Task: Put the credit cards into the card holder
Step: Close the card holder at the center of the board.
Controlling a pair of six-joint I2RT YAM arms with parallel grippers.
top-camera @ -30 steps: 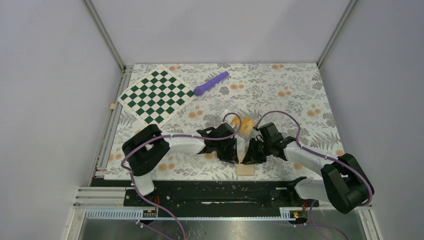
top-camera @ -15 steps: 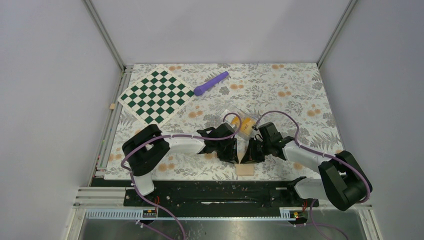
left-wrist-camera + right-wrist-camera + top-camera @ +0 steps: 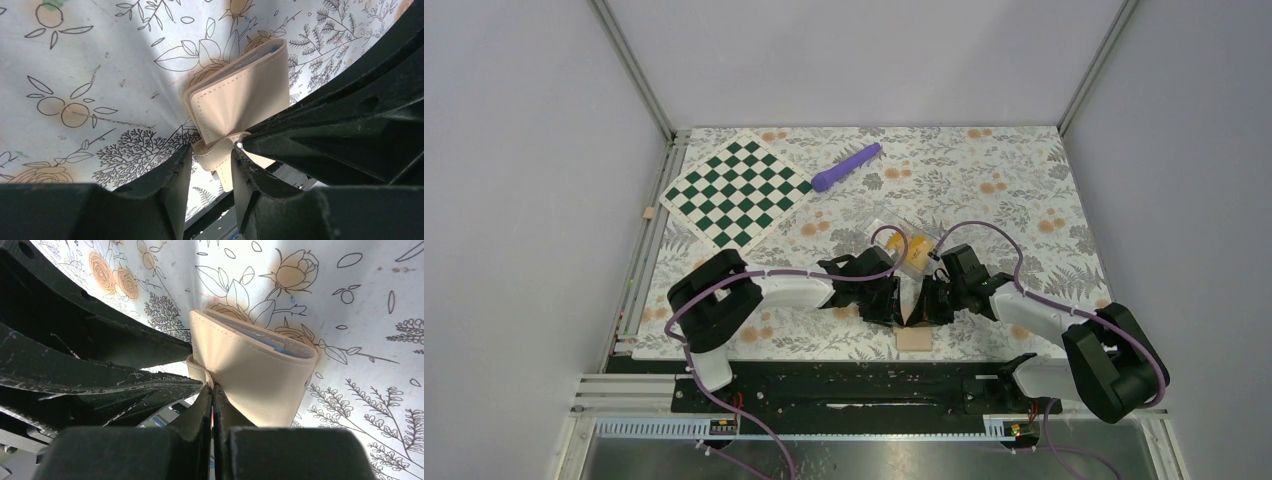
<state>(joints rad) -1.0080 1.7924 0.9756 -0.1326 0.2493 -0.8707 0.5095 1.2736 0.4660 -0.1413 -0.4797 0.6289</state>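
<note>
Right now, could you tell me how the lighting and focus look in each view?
Top external view: even, soft light, no glare; the card holder is small but clear. Left wrist view: holder sharp, faint shadows fan across the tablecloth, left gripper's fingers dark and soft. Right wrist view: holder crisp, right gripper's fingers near-black.

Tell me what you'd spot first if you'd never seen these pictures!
Two black robot claws, the left gripper and the right gripper, come nose to nose at a little tan card holder near the front edge of the flowery table. Farther back on the left lies a green-and-white checkerboard, with a purple tool just to its right.
</note>
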